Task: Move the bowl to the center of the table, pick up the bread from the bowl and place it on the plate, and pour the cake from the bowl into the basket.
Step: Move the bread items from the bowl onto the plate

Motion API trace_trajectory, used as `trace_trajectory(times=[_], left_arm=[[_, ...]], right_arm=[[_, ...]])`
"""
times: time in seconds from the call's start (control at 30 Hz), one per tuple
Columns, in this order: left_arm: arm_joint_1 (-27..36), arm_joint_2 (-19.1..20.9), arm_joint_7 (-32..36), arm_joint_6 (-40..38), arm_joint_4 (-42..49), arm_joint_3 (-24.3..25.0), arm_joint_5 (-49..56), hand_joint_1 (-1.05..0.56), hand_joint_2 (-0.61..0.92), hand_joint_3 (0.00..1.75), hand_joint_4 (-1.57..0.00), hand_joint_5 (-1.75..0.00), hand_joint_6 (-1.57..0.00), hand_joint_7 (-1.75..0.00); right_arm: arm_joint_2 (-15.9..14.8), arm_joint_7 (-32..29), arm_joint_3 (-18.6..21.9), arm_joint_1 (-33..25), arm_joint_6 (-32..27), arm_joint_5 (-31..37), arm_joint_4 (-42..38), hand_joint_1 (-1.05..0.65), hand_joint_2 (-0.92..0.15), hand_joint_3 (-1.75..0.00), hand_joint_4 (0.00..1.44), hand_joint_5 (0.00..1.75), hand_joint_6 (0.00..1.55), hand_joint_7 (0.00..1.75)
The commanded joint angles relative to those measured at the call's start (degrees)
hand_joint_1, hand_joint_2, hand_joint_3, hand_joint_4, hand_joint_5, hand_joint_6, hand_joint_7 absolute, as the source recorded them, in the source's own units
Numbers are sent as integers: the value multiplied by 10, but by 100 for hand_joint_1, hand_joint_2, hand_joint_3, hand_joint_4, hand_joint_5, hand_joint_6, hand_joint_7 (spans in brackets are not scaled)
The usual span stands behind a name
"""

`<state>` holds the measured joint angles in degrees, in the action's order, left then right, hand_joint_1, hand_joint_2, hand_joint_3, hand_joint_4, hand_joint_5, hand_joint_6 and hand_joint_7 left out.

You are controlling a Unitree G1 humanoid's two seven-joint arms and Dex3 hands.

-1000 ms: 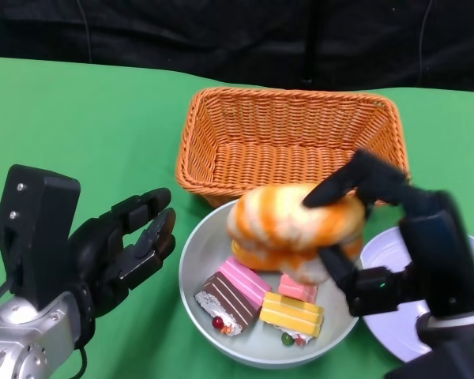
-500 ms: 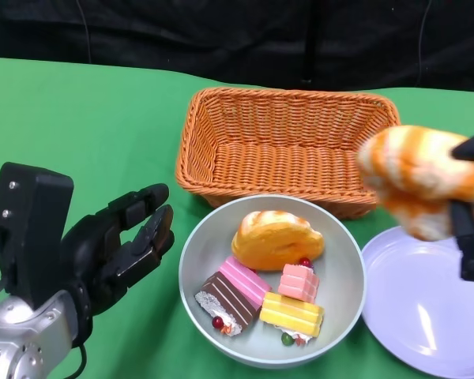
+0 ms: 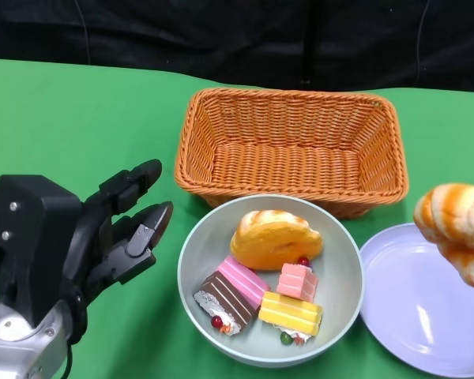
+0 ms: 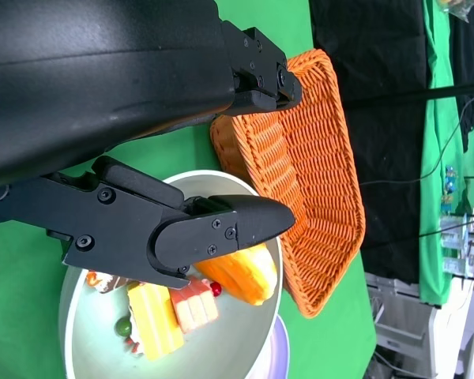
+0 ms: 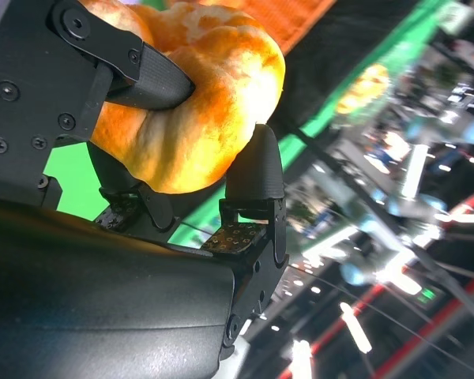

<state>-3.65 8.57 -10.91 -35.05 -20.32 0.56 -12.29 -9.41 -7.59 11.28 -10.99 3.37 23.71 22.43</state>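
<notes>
In the head view, the bowl [image 3: 197, 268] at lower centre holds one bread roll [image 3: 275, 238] and cake pieces [image 3: 261, 296]; the basket [image 3: 291, 150] behind it and the plate [image 3: 415, 308] at lower right are bare. A second bread [image 3: 457, 229] hangs over the plate at the right edge. The left hand [image 3: 118, 233] is spread, holding nothing. In the right wrist view, the right hand [image 5: 182, 150] grips that bread. The left wrist view shows bowl, cakes and basket.

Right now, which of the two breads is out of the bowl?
The bread gripped by the right hand, above the plate; the other bread lies in the bowl.
</notes>
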Motion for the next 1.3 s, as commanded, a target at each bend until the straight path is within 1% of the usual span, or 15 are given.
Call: trace_trajectory(times=[0.03,0.2,0.23,0.3,0.33,0.37,0.4,0.43,0.47,0.53,0.6,0.63,0.7,0.77,1.3], left_arm=[[6,8,2,11,-7,3,7,-55,92,59,-13,-27,-20,-2],[5,7,0,13,-6,3,10,-55,92,59,-13,-28,-20,-2],[6,8,0,14,-7,3,11,-55,92,59,-13,-29,-20,-2],[6,9,0,15,-8,2,12,-54,92,59,-13,-29,-21,-2],[6,9,0,15,-8,2,13,-54,92,59,-13,-30,-21,-2],[6,9,0,15,-8,2,13,-54,92,59,-13,-30,-21,-2],[6,9,0,15,-7,2,14,-54,92,59,-13,-30,-21,-2],[6,8,1,15,-7,2,14,-54,92,59,-13,-31,-21,-2],[5,7,2,14,-6,2,15,-54,92,58,-13,-31,-21,-2],[5,6,3,14,-6,2,16,-53,92,58,-13,-32,-22,-2],[5,6,2,14,-6,2,16,-53,92,58,-13,-32,-22,-2],[5,7,1,13,-7,2,16,-53,92,58,-13,-33,-22,-2],[5,7,2,11,-8,2,16,-53,92,58,-12,-33,-22,-2],[4,7,2,10,-8,3,15,-53,92,58,-12,-33,-22,-2],[4,8,2,7,-12,3,15,-53,92,58,-10,-38,-22,-1]], right_arm=[[-22,22,4,-4,-28,6,-9,6,-17,-169,100,175,81,163],[-45,65,-4,-2,-63,4,-11,8,-23,-156,88,174,81,144],[-48,79,-6,-3,-78,3,-6,6,-25,-149,83,164,77,134],[-54,102,-9,-5,-104,-1,6,-5,-43,-106,73,117,69,83],[-55,109,-9,-5,-112,-2,9,-8,-50,-90,71,103,70,63],[-55,112,-9,-4,-116,-3,12,-9,-53,-85,70,99,70,56],[-74,137,-18,-6,-128,11,17,-16,-55,-79,59,91,61,47],[-92,160,-27,-8,-138,25,21,-28,-68,-53,33,81,43,33],[-105,176,-33,-9,-147,35,24,-37,-80,-30,17,76,32,23],[-115,189,-39,-10,-157,42,29,-44,-90,-11,3,71,24,15],[-117,191,-40,-9,-163,42,32,-46,-91,-7,1,70,22,14],[-124,196,-46,-13,-168,54,37,-50,-92,-7,0,61,19,11],[-133,202,-54,-19,-173,74,43,-67,-92,-7,0,24,8,6],[-138,204,-61,-22,-179,92,48,-73,-92,-7,0,11,4,3],[-142,227,-74,-32,-196,145,81,-72,-92,-5,5,7,8,5]])
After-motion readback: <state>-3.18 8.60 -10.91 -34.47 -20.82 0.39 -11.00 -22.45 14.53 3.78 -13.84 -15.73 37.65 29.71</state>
